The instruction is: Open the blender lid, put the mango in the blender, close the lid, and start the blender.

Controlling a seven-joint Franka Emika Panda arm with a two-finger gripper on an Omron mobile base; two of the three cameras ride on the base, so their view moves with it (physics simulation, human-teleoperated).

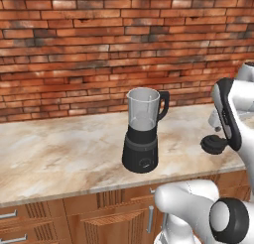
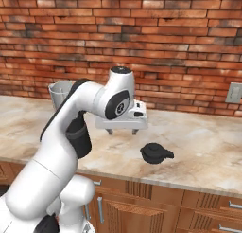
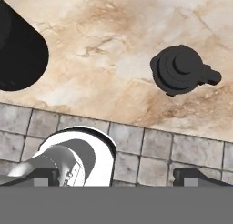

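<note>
Lid [image 2: 155,153] already off and lying on the counter [image 2: 208,147] right of the open-topped blender [image 1: 143,131], gripper [image 2: 122,131] hovering above with jaws wide and empty; mango unseen, loading, closing, starting left.

The robot is a glossy white arm [image 2: 56,147] of rounded, tubular segments with dark, nearly black joints between them. A round black cap with a pale marking sits on one joint near the wrist. The hand is a flat white block, and its two-finger gripper [image 2: 122,131] carries two small dark finger tips [image 2: 109,131]. A black end cap with a white centre closes one lower joint.
</note>
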